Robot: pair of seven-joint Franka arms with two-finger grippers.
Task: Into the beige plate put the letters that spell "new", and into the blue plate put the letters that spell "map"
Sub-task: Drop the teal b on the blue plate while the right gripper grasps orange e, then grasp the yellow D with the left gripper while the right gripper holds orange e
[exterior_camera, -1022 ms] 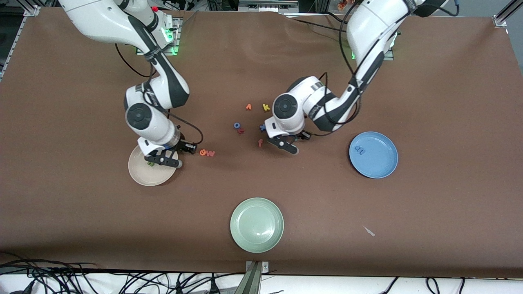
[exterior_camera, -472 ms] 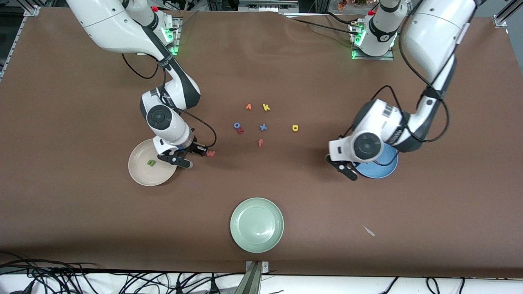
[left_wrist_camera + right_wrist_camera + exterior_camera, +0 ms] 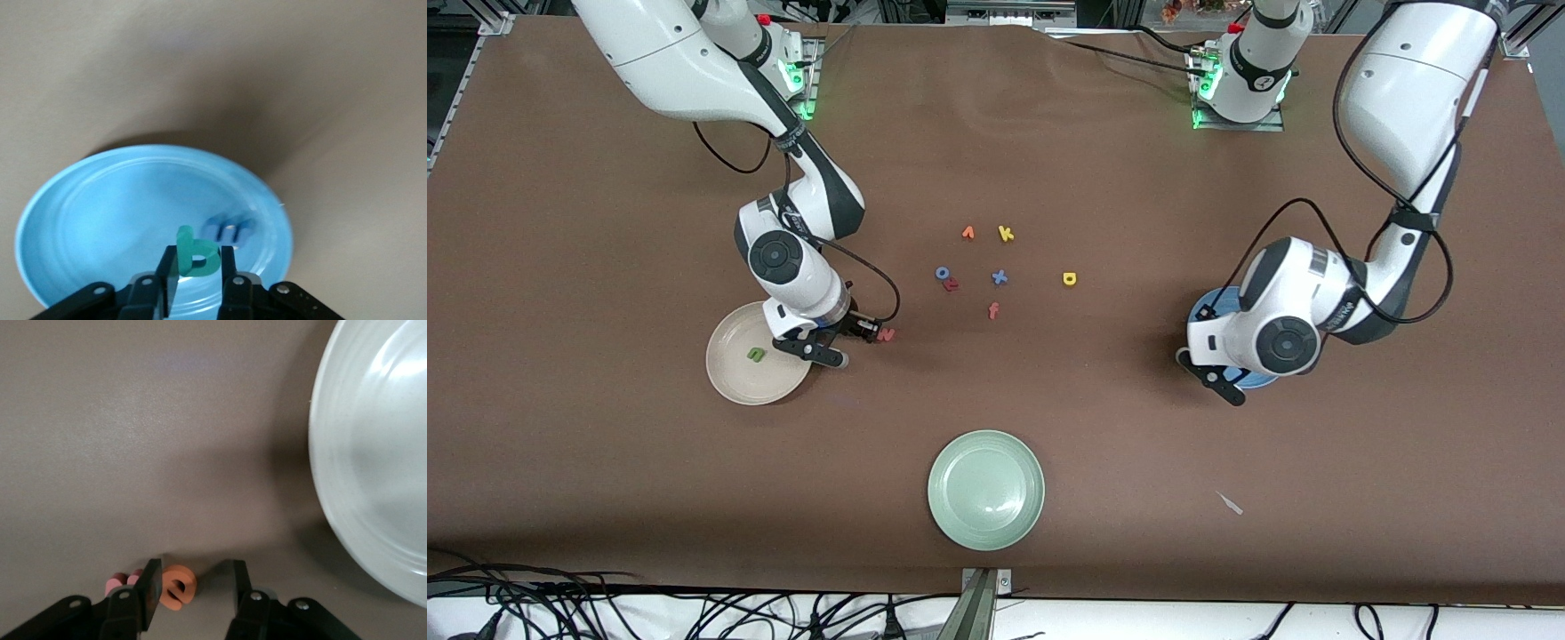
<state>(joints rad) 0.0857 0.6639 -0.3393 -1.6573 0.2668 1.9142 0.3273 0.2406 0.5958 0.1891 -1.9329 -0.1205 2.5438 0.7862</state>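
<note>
Over the blue plate [image 3: 1202, 309] hangs my left gripper [image 3: 1223, 384], shut on the teal p [image 3: 197, 257], which stands upright between the fingers. The light blue m [image 3: 230, 230] lies in that plate [image 3: 100, 213]. My right gripper [image 3: 864, 330] is down at the table beside the beige plate [image 3: 734, 373], open around the orange e [image 3: 177, 587]. The e touches one finger, with a gap to the other. The red w [image 3: 885, 335] lies just outside the fingers. The green n [image 3: 756, 355] lies in the beige plate. The yellow a [image 3: 1070, 279] lies mid-table.
A pale green plate [image 3: 985, 489] sits near the front camera's edge. Loose letters lie mid-table: orange v [image 3: 967, 233], yellow k [image 3: 1006, 234], blue o [image 3: 942, 273], blue x [image 3: 1000, 277], red f [image 3: 993, 310]. A small scrap [image 3: 1230, 503] lies toward the left arm's end.
The left arm swung from the letter cluster to over the blue plate, carrying the teal p. The right gripper moved off the beige plate and came down around the orange e.
</note>
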